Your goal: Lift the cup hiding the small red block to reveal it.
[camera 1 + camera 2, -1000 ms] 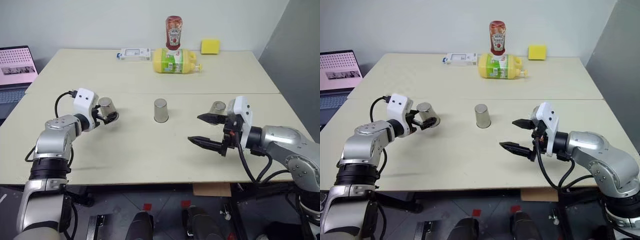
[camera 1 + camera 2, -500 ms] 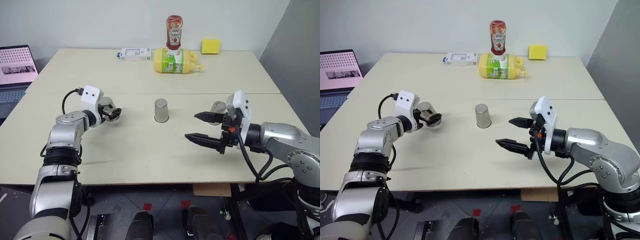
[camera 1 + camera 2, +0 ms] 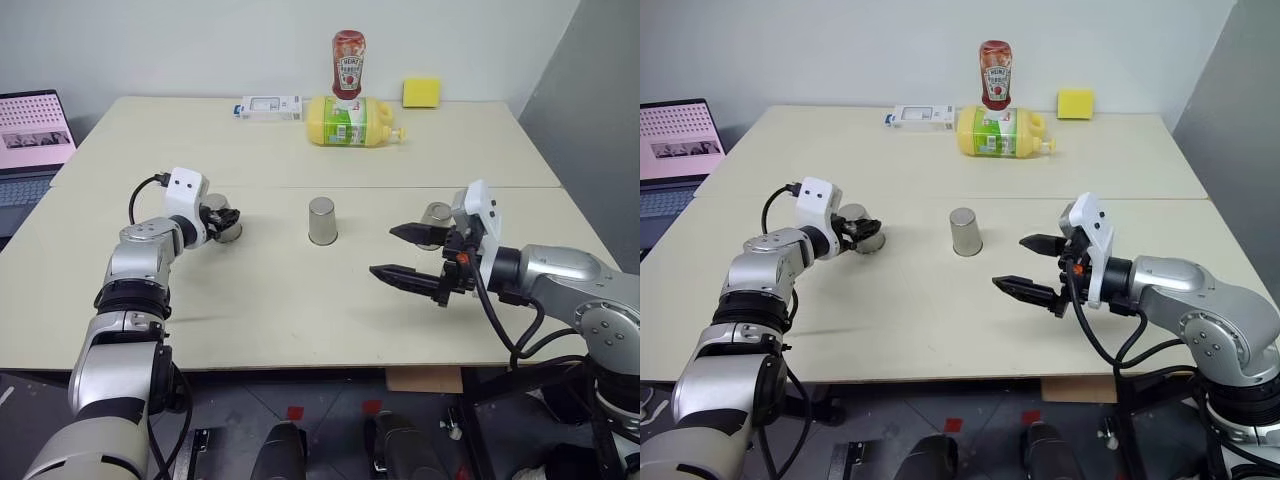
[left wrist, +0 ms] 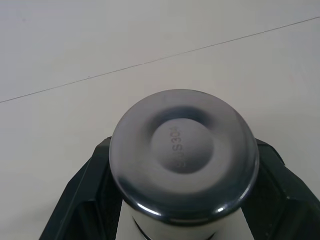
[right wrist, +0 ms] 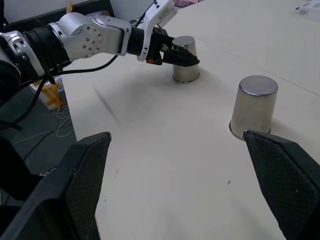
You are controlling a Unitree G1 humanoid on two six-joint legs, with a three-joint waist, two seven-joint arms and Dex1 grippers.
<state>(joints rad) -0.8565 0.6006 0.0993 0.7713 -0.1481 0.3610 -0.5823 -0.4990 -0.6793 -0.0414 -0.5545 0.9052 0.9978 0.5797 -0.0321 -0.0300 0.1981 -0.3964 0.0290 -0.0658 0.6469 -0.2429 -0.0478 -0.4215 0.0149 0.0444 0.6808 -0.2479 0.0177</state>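
Cup (image 3: 224, 221) at my left stands upside down on the table (image 3: 280, 300), base up, rim apparently down on the surface. My left tool (image 3: 226, 222) is clamped on it, one black finger (image 4: 82, 200) on each side of the wall; the left wrist view shows the stamped base disc between them. Whatever sits under it is hidden from me.

Second cup (image 3: 321, 221), also inverted, stands at the middle of the table, free of both tools. Nothing visible beneath it either. Third cup (image 3: 436, 214) is on my right, partly hidden behind the right tool's upper finger; I cannot tell what it covers.

Right tool (image 3: 412, 252) hangs spread wide above the table with nothing between its fingers, near the third cup but not touching it as far as I can see. In the right wrist view both its fingers frame the middle cup and the gripped one beyond.

Far edge of the table: a yellow bottle (image 3: 350, 122) lying on its side, a red ketchup bottle (image 3: 347, 65) standing cap-down just behind it, a white box (image 3: 270, 107) to their left, a yellow sponge (image 3: 421, 92) to their right. A laptop (image 3: 32, 140) sits open off the left side.
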